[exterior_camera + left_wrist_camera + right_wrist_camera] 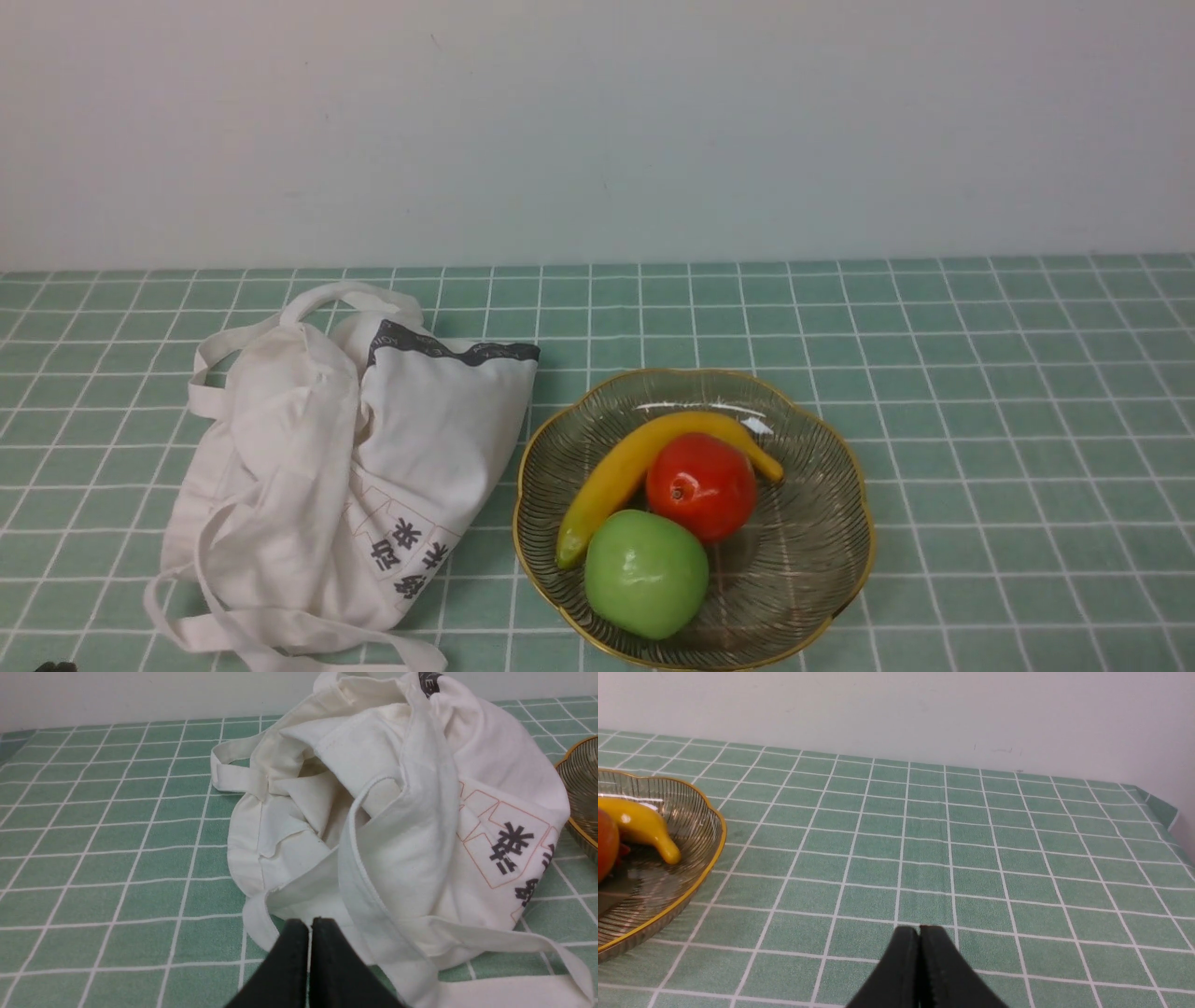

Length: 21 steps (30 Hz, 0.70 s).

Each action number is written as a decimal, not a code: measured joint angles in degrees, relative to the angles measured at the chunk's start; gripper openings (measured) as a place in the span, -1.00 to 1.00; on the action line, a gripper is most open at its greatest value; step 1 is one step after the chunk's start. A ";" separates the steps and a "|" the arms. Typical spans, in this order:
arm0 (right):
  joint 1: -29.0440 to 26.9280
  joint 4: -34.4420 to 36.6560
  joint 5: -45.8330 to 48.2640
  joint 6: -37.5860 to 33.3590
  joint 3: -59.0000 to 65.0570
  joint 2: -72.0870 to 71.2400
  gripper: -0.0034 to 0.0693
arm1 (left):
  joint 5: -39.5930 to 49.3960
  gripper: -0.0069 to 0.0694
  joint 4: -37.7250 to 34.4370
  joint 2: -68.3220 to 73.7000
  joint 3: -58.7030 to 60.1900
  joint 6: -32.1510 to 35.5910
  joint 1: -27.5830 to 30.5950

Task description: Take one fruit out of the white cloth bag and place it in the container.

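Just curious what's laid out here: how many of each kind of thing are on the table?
Bananas: 1
Red apples: 1
Green apples: 1
Bowls: 1
Cloth bags: 1
Total: 5

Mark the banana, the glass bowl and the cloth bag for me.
banana (624, 464): front view, middle of its yellow curve.
glass bowl (822, 560): front view, bare ribbed wall on the right side.
cloth bag (439, 420): front view, plain panel below the dark trim band.
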 joint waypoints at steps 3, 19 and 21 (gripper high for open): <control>0.00 0.00 0.00 0.00 0.00 0.00 -0.95 | 0.00 -0.84 0.00 0.00 0.00 -0.05 0.00; 0.00 0.00 0.00 0.00 0.00 0.00 -0.95 | 0.48 -0.84 0.00 0.00 0.05 -0.05 0.00; 0.00 0.00 0.00 0.00 0.00 0.00 -0.95 | 0.48 -0.84 0.00 0.00 0.05 -0.11 0.00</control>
